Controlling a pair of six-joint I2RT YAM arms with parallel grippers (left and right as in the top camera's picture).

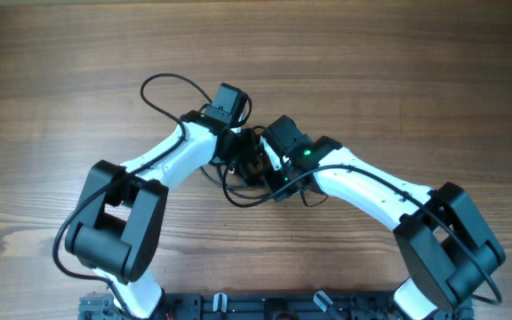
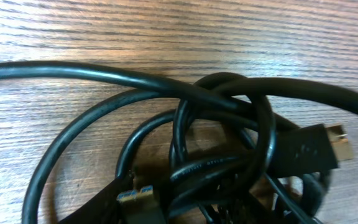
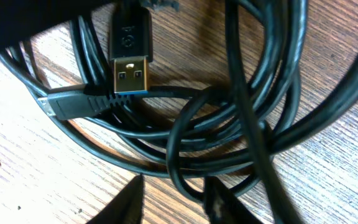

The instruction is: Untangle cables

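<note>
1. The right gripper [image 3: 176,208] has its two fingers parted at the near edge of its wrist view. Wood shows between them and they clamp nothing.
2. A loop of the cables [image 3: 185,149] lies just beyond those tips.
3. The left gripper [image 1: 236,142] sits over the same bundle, close beside the right one. It is part open.
4. The cables form one knotted bundle mid-table under both wrists, with a gold-tipped plug [image 3: 131,73] lying on top.
5. Around the bundle, the table [image 1: 416,62] shows wide wood to the far, left and right sides. The arm bases line the near edge.
</note>
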